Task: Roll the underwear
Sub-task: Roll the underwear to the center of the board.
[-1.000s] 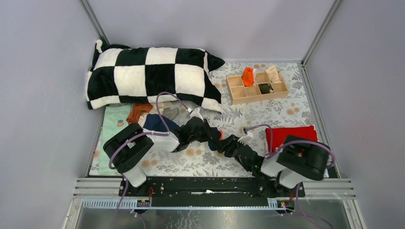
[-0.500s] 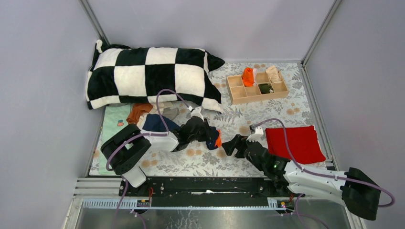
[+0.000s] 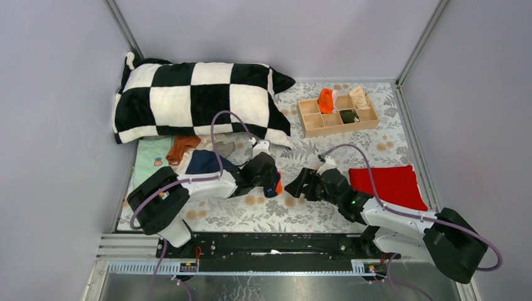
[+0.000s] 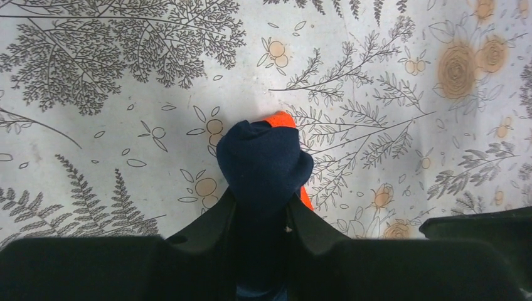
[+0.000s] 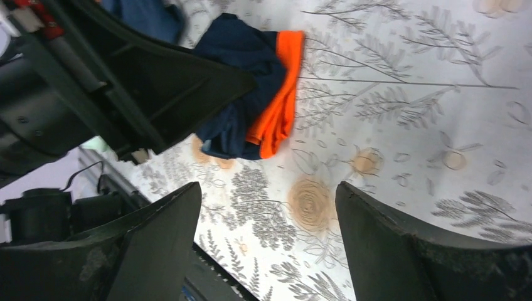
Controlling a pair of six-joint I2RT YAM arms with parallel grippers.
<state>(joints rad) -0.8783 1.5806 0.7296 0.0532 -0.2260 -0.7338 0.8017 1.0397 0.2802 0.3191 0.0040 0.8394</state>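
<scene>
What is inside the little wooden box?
The wooden box holds an orange roll, a beige roll and a dark bundle. Anything beneath them is hidden.

Bare tablecloth (image 5: pixel 401 125) lies between right gripper (image 5: pixel 268 191) and underwear (image 5: pixel 251 81) in left gripper (image 4: pixel 262 210)

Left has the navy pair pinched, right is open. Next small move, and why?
Probably ease the right gripper in toward the navy underwear and close on its free orange-trimmed end. The left gripper is shut on the bunched cloth, the right one is open, facing it with a gap between, and the wooden organizer sits on the right arm's side.
</scene>
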